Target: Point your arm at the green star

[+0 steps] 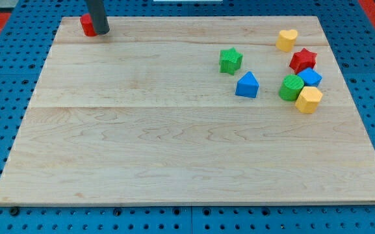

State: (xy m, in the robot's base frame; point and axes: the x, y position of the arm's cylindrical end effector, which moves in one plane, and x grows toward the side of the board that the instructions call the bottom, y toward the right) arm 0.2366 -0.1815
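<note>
The wooden board (174, 143) lies on a blue pegboard surface (5, 65), and its near half toward the view's bottom carries no blocks. Going up on the view's right, a yellow hexagonal block (309, 99) touches a green round block (291, 87), with a blue block (310, 77) just above them and a blue triangular block (247, 85) a little to their left. Farther up sits a red star (303, 60), and the green star (230, 60) stands apart to its left, right of the board's centre. A yellow heart (286, 39) lies near the top right. My tip (101, 31) rests at the far top left, touching a red block (88, 25), well apart from the green star. I carry no pincer, only the rod.
</note>
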